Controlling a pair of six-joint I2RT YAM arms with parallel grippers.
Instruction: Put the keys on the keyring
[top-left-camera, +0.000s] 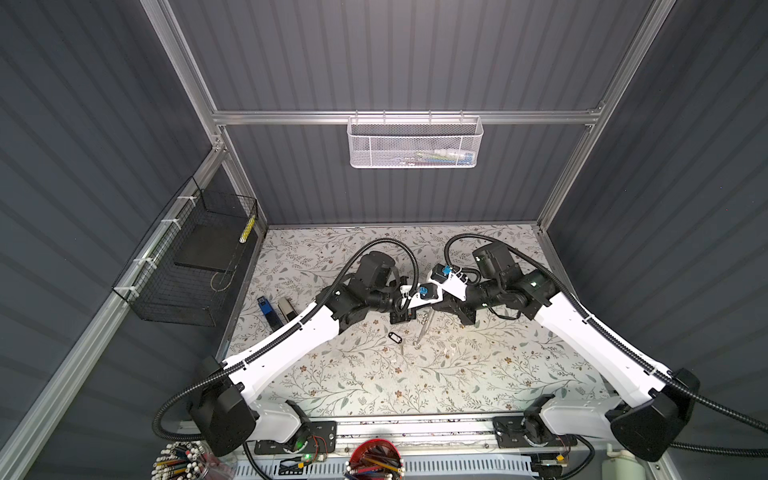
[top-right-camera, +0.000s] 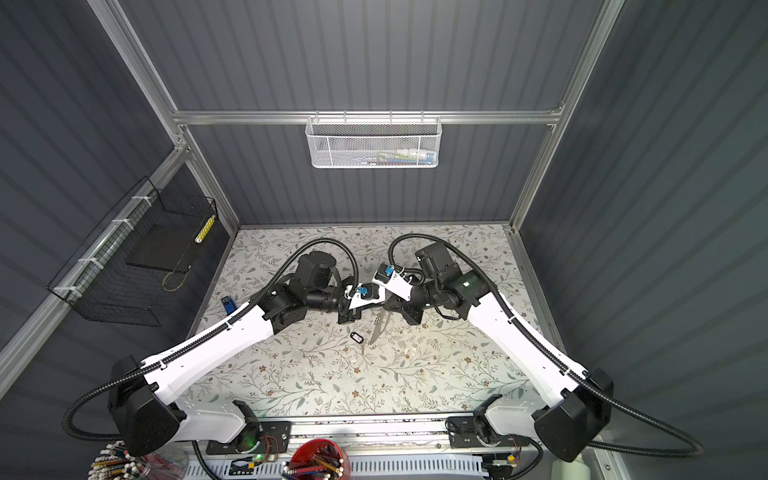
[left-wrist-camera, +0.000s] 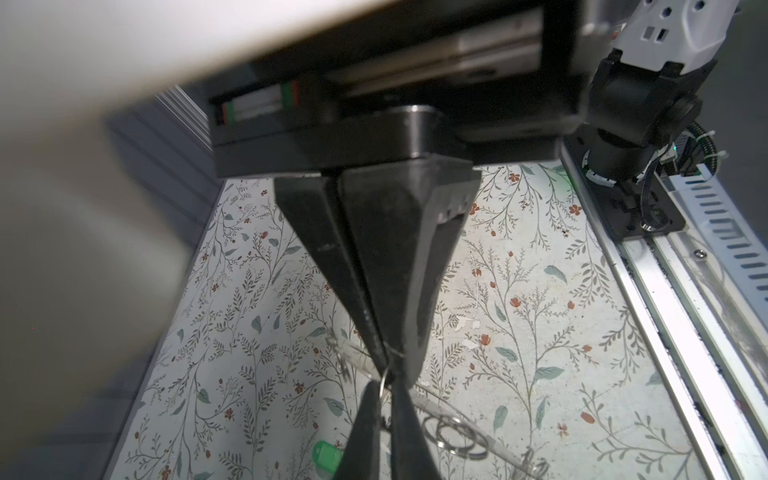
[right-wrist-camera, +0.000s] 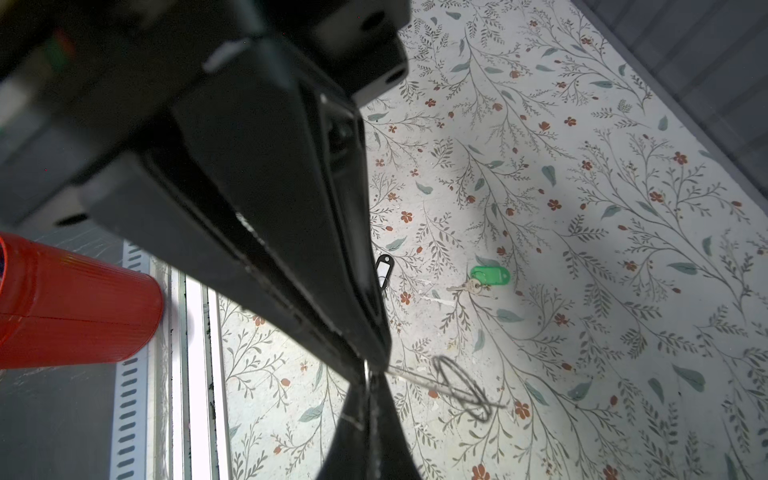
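The keyring (top-left-camera: 423, 329) is a flat pale strip with metal loops (left-wrist-camera: 453, 432), hanging tilted above the floral mat between both grippers. My left gripper (left-wrist-camera: 384, 384) is shut on a small metal loop at the strip's upper end. Tip to tip with it, my right gripper (right-wrist-camera: 368, 374) is shut on that same end, and the strip (right-wrist-camera: 459, 388) trails away from it. Both keys lie loose on the mat. The green-tagged key (right-wrist-camera: 488, 276) is hidden in both top views. The key with the black-rimmed tag (top-left-camera: 395, 337) lies just left of the strip's lower end (top-right-camera: 376, 332).
A blue stapler (top-left-camera: 266, 309) and a grey stapler (top-left-camera: 286, 308) lie at the mat's left edge. A black wire basket (top-left-camera: 195, 266) hangs on the left wall and a white mesh basket (top-left-camera: 415, 143) on the back rail. A red cup (right-wrist-camera: 70, 303) of pens stands at the front.
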